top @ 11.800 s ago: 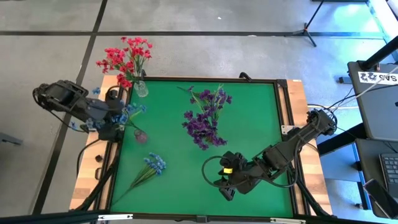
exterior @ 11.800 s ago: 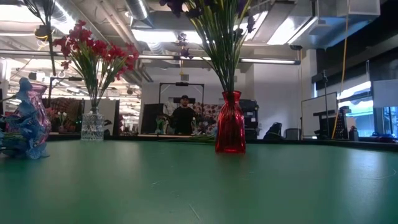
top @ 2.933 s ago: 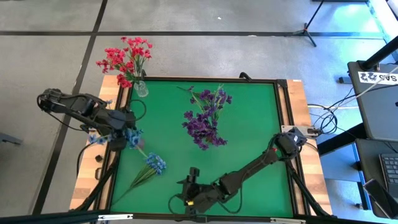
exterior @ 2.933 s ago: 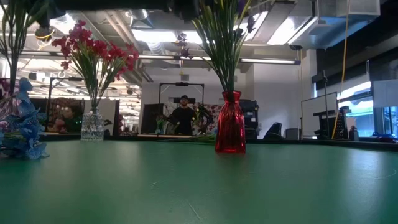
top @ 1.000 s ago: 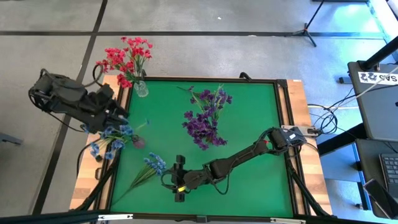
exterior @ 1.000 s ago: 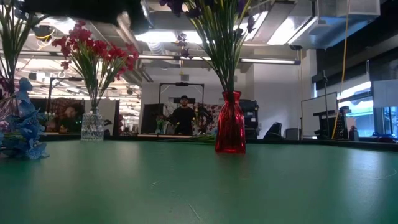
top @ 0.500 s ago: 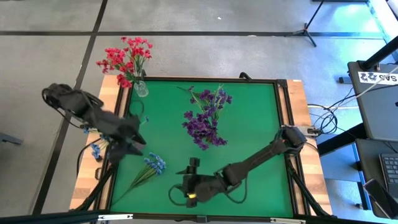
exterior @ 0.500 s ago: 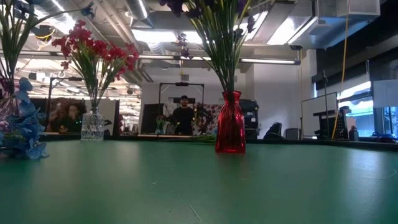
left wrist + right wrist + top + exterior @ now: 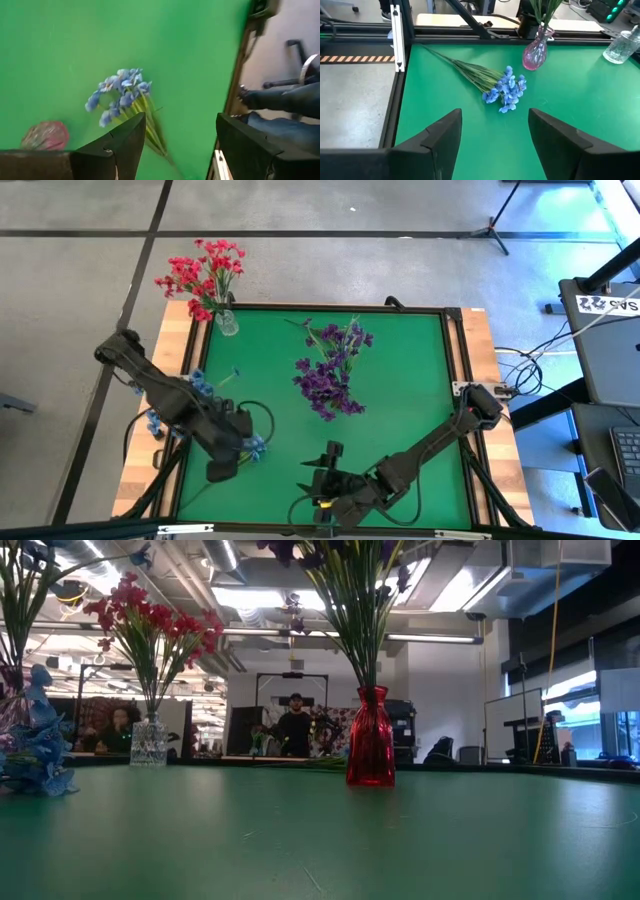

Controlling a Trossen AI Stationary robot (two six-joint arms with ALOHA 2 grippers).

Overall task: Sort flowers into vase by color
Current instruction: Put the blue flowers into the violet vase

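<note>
While the left gripper (image 9: 222, 468) hangs with fingers spread and empty high above the loose light blue sprig (image 9: 504, 89) lying flat on the green mat (image 9: 400, 390) near its left front corner, the right gripper (image 9: 330, 480), also released, sits near the front edge. Red flowers (image 9: 200, 275) stand in the clear vase (image 9: 228, 323), purple flowers (image 9: 330, 370) in the red vase (image 9: 370, 750), the pink vase (image 9: 536, 50) just beside the sprig.

table (image 9: 400, 390): green mat I work on, wood edges
blue sprig (image 9: 250, 446): flat on the mat, right under my left tool (image 9: 222, 467)
pink vase (image 9: 537, 48): upright beyond the sprig from my right tool (image 9: 322, 502)
red vase (image 9: 370, 738): upright, purple stems
clear vase (image 9: 228, 324): far corner, red blooms
</note>
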